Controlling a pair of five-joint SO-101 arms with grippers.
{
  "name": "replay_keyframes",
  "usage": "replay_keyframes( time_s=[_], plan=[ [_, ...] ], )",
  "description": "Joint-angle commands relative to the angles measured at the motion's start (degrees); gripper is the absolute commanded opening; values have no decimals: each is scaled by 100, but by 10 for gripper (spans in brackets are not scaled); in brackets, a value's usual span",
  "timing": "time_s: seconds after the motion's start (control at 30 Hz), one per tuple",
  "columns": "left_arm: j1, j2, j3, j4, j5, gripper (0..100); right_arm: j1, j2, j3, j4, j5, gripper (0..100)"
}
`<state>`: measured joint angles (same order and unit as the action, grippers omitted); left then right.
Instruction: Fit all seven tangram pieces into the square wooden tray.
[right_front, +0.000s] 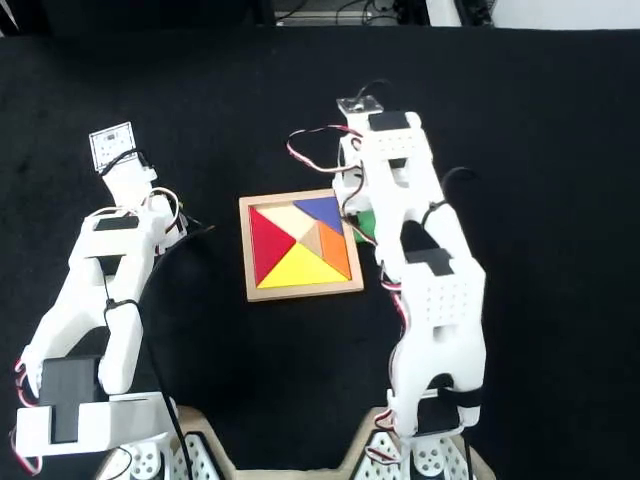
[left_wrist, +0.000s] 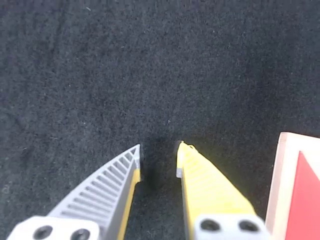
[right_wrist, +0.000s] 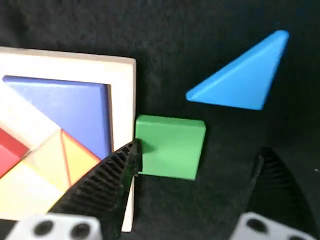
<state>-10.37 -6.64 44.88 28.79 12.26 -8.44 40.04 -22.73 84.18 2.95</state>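
We start wide: the black cloth table (right_front: 520, 120) carries both arms, and the square wooden tray (right_front: 305, 293) sits between them, already well filled. In it lie the large red triangle (right_front: 268, 245), the large yellow triangle (right_front: 300, 270), the dark blue piece (right_front: 322, 210) and the orange parallelogram (right_front: 337, 255). There are pale patches too, and we can't say whether those are pieces or bare tray floor.

Two pieces are still out. The light blue triangle (right_wrist: 245, 80) lies on the cloth near the tray, and the green square block (right_wrist: 170, 147) sits just beside the tray's outer wall.

The right gripper (right_wrist: 197, 154) hangs over that green square with its jaws spread wide, pinching nothing. The left gripper (left_wrist: 159, 147) sits off by the tray's other side, jaws slightly parted and empty.

In the high view the right arm is just beside the tray's right edge, so we can't make out what lies under it.
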Motion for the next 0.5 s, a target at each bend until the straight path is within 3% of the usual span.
replay_keyframes(
  time_s=[0.0, 0.47],
  plan=[
    [75, -26, -31, -79, -62, 130, -141, 110, -435, 53, 62, 349],
    [75, -26, -31, -79, -62, 130, 413, 646, -716, 396, 62, 349]
  ],
)
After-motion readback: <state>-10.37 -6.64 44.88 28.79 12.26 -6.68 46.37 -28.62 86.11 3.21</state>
